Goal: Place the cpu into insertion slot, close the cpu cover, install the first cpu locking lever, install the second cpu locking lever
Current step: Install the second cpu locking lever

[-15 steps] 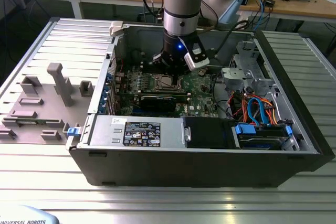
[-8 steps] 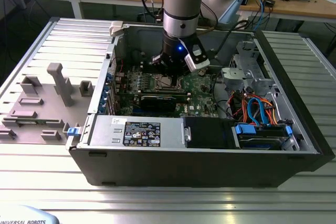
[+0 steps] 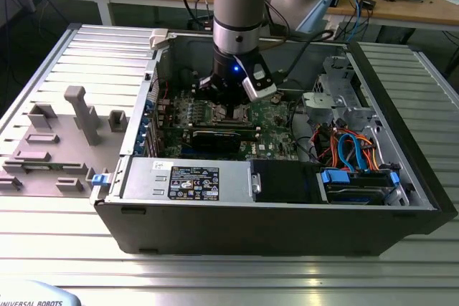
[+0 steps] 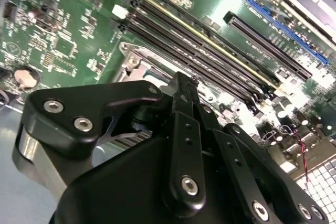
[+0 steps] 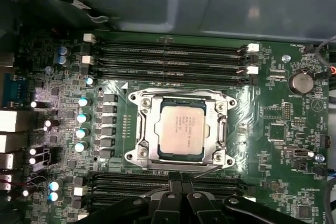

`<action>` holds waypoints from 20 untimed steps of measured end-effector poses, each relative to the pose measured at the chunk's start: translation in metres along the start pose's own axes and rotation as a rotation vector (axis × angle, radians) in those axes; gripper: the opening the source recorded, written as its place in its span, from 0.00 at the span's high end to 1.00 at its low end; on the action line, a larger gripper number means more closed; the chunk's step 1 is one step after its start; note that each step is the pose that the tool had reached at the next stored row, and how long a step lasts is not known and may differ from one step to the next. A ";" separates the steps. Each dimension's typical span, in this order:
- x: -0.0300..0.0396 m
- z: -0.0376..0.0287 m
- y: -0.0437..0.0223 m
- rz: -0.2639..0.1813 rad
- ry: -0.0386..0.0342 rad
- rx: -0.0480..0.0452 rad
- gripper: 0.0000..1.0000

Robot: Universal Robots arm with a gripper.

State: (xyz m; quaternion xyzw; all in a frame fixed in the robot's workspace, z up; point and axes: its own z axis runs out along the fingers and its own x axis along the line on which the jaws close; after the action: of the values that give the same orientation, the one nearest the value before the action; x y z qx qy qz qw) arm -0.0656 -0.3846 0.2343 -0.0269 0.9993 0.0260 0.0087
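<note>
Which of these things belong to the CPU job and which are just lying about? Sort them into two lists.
Belongs to the job:
- cpu, seated in the socket
- insertion slot
- cpu cover, down around the chip
- pincer, close beside the socket

Just lying about:
- long black memory slots
- coin battery
- blue cables
- grey fixtures outside the case

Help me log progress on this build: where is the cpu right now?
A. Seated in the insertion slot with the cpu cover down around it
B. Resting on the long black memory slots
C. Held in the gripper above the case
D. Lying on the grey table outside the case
A. In the first wrist view the cpu sits flat inside the insertion slot, with the cpu cover framing its silver top.
</note>
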 end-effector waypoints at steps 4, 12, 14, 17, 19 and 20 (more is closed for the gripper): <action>0.0057 0.0010 -0.0011 0.000 0.0010 -0.0087 0.89; 0.0068 0.0016 -0.0049 0.001 0.0016 -0.0151 0.89; 0.0085 0.0024 -0.0050 0.000 0.0024 -0.0156 0.89; 0.0134 0.0041 -0.0048 0.001 0.0029 -0.0158 0.89; 0.0199 0.0064 -0.0046 0.001 0.0035 -0.0171 0.89; 0.0213 0.0069 -0.0045 0.001 0.0036 -0.0183 0.89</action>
State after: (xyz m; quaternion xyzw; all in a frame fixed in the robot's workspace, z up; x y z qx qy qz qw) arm -0.0865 -0.3899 0.2268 -0.0267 0.9990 0.0351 0.0066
